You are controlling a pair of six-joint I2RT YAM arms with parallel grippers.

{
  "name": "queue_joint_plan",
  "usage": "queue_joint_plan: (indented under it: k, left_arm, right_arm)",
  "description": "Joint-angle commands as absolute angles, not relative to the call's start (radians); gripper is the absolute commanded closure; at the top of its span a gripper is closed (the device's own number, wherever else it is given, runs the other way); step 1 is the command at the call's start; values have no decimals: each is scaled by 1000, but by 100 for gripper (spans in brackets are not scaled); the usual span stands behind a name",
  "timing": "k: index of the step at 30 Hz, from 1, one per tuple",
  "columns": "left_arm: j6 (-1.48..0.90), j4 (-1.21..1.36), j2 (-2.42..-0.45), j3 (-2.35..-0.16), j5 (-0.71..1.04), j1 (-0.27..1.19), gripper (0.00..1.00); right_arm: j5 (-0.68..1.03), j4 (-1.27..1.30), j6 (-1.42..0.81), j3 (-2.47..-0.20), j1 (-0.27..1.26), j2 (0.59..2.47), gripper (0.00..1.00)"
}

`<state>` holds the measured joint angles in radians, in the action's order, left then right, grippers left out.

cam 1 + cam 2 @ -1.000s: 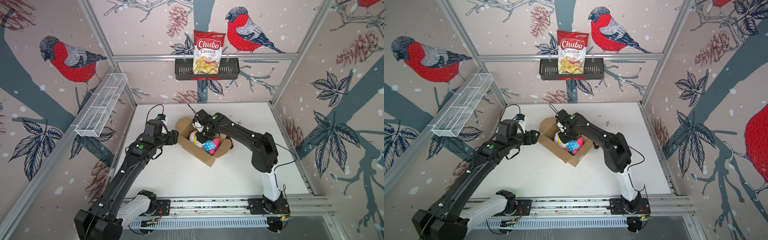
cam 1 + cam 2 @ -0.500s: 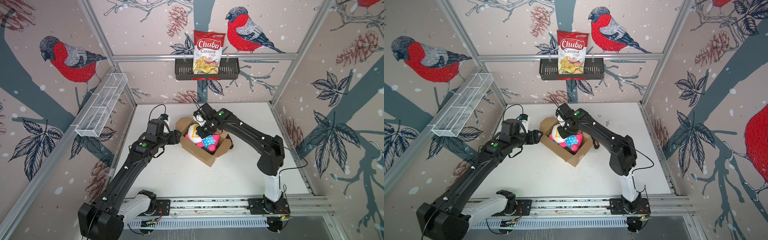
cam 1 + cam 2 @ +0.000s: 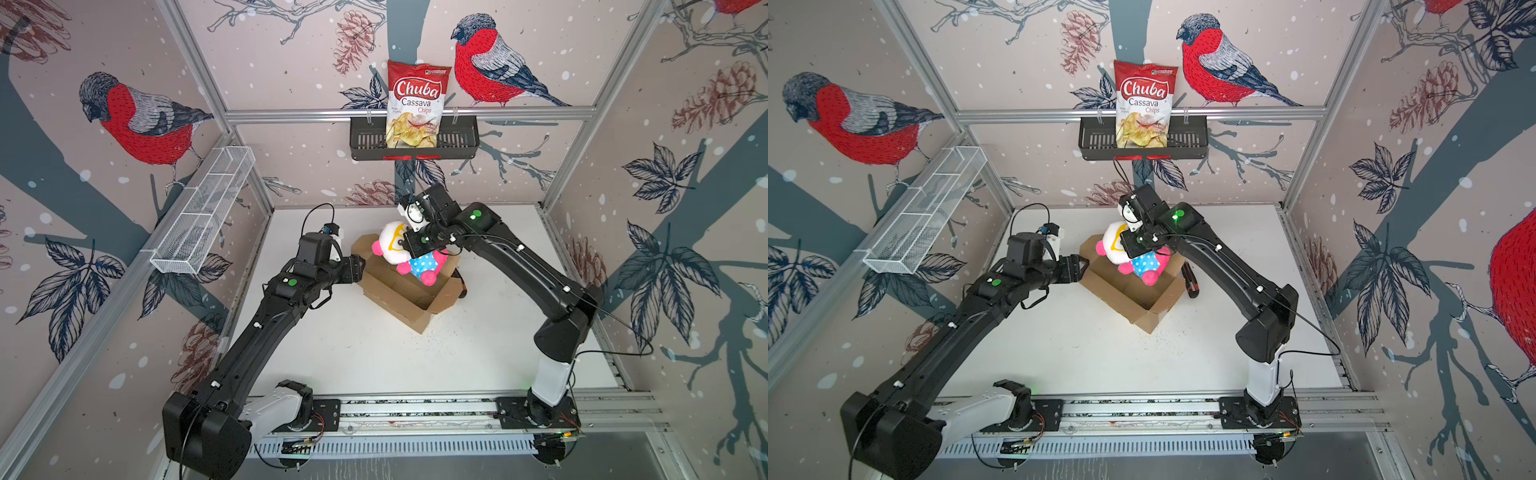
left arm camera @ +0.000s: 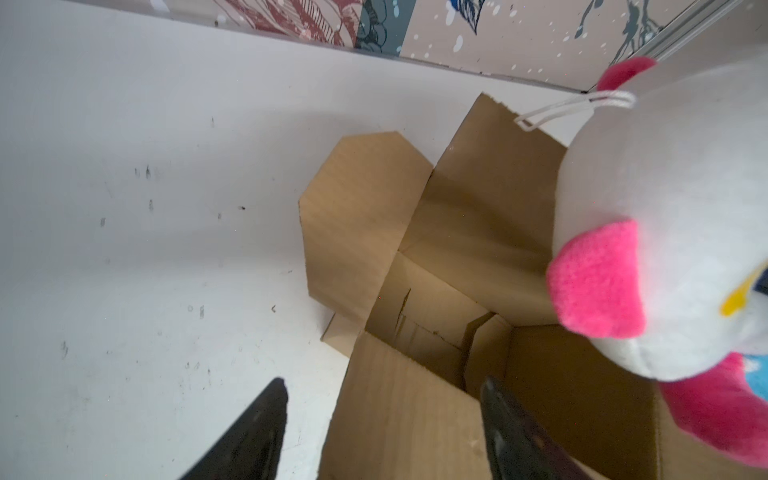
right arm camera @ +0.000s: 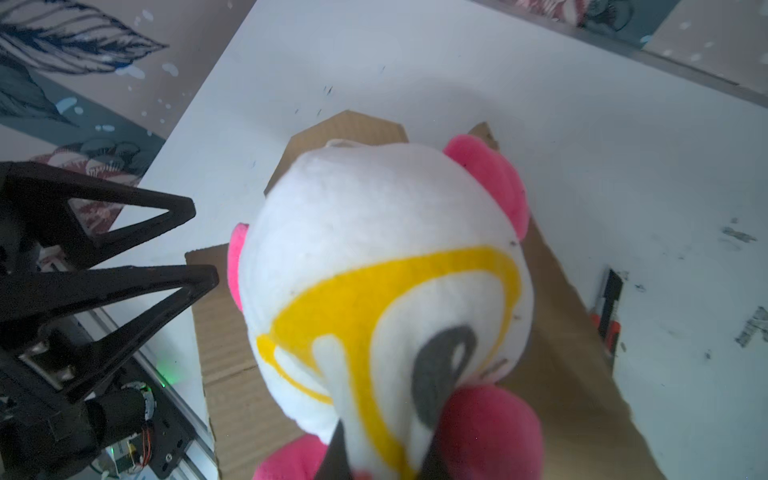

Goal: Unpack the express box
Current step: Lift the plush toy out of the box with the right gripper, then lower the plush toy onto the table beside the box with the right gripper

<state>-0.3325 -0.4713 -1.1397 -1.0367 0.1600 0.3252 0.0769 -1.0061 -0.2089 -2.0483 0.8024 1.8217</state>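
My right gripper (image 5: 382, 457) is clamped on the pink-and-white plush toy's (image 3: 409, 257) face, holding it above the express box (image 3: 399, 297), which sits mid-table toward the far wall. My left gripper (image 4: 386, 388) is spread wide at the box's left wall.

the chips bag (image 3: 417, 106) in the black wall basket (image 3: 459, 141) reads "chuba cassava chips"

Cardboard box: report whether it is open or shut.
Open. The box has its flaps folded outward and its inside shows in the left wrist view; the right gripper holds the plush toy over it.
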Motion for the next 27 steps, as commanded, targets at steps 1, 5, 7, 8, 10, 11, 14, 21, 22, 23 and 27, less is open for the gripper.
queue_joint_plan:
  k: [1,5,7,8,10,11,14,21,22,23,27]
  left_arm:
    - [-316,-437,-1159,-1064,175,324,27]
    - [-315,-437,-1185,-1096,170,322,27]
    - [-316,-436,-1196,-1112,167,323,27]
    - [-316,-436,-1202,-1121,167,323,27]
    - [-317,-436,-1212,-1137,165,324,26]
    - [-317,-437,-1220,-1146,164,322,26]
    - [-318,-446,-1240,-1178,162,322,26]
    - [-319,-453,-1264,-1216,137,324,26]
    - [-321,-454,-1268,-1222,134,323,26]
    - [-321,-453,-1272,-1226,133,323,26]
    - [-330,-454,-1288,-1240,127,323,26]
  right_arm:
    - [40,-999,-238,-2047,776,1766,95]
    - [18,-947,-256,-1964,715,1670,96]
    - [13,-919,-266,-1913,670,1621,96]
    - [13,-909,-275,-1888,641,1597,96]
    - [9,-885,-288,-1839,583,1553,96]
    - [7,-870,-293,-1810,552,1531,96]
    - [23,-827,-298,-1720,459,1475,96]
    - [71,-747,-287,-1524,246,1402,96]
    - [81,-737,-282,-1499,221,1395,96]
    - [93,-724,-276,-1473,198,1388,96]
    - [124,-681,-266,-1393,126,1378,96]
